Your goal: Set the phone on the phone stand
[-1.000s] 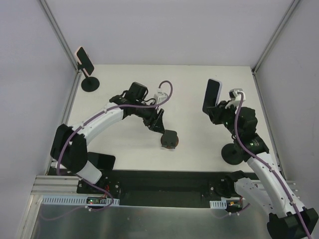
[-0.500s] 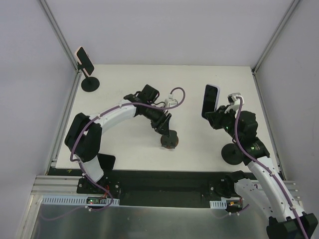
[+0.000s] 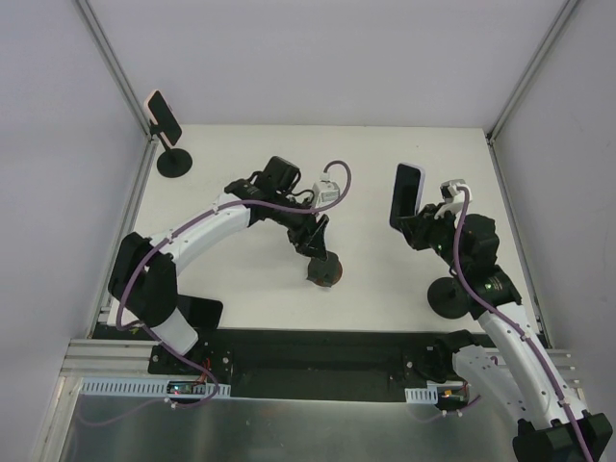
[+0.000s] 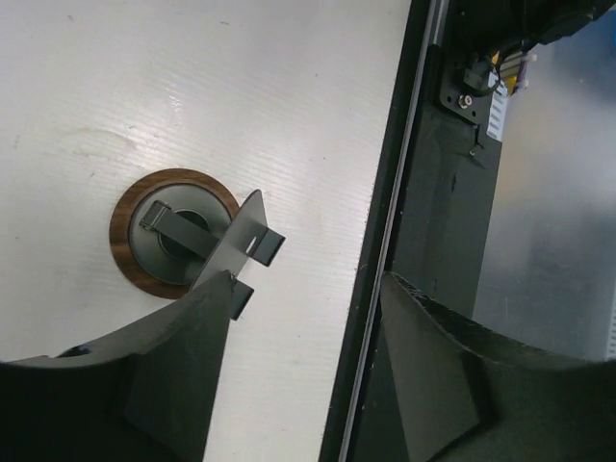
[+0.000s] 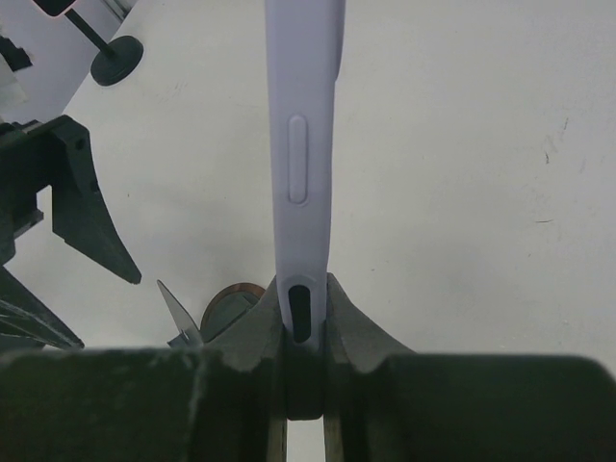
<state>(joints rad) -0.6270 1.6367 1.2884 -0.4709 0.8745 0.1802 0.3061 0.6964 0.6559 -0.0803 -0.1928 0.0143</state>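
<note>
Roughly mid-table, the phone stand point(image 3: 324, 272) sits with bare white table point(image 3: 385, 154) on every side, closer to the black strip point(image 3: 318, 345) along the near edge than to the far wall. It has a round wood-rimmed base carrying a tilted dark metal cradle. Just over it hangs the left gripper point(image 3: 310, 241), fingers apart with nothing between them. In the left wrist view one fingertip point(image 4: 217, 289) overlaps the cradle's lower lip, and whether they touch cannot be told. Well apart to the right, the right gripper point(image 3: 412, 227) is clamped on the bottom end of the phone point(image 3: 408, 195), held upright above the table with open surface between it and the stand. A black-based stand point(image 3: 450, 296) sits under the right arm, its upper part hidden. In the far left corner, tight against the walls, a corner stand point(image 3: 174, 162) carries a second phone point(image 3: 164, 117). A dark flat object point(image 3: 197, 313) at the near left edge is partly covered by the left arm — too unclear to name. Edge-on in the right wrist view, the held phone wears a pale lavender case with a long side button; from above its dark face shows.
</note>
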